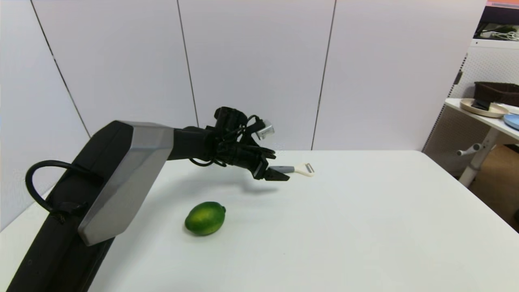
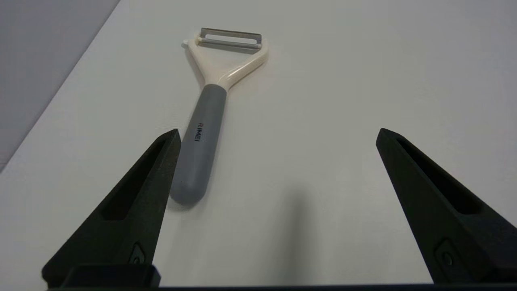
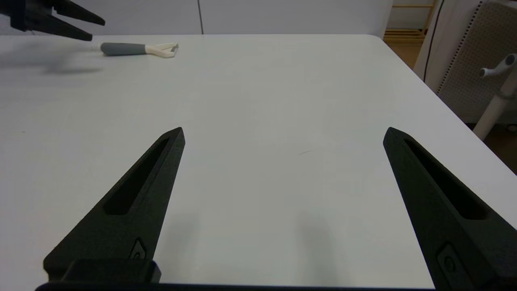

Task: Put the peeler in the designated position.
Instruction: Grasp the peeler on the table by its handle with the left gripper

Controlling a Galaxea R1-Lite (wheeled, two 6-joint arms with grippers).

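Left gripper [image 1: 279, 175] extended far over table, jaws spread wide; right gripper [image 3: 282, 131] low, jaws apart.

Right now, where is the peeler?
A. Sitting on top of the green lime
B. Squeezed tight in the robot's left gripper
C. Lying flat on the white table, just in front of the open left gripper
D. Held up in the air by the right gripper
C. The peeler lies flat on the table, and the left gripper is open, with nothing between its fingers.
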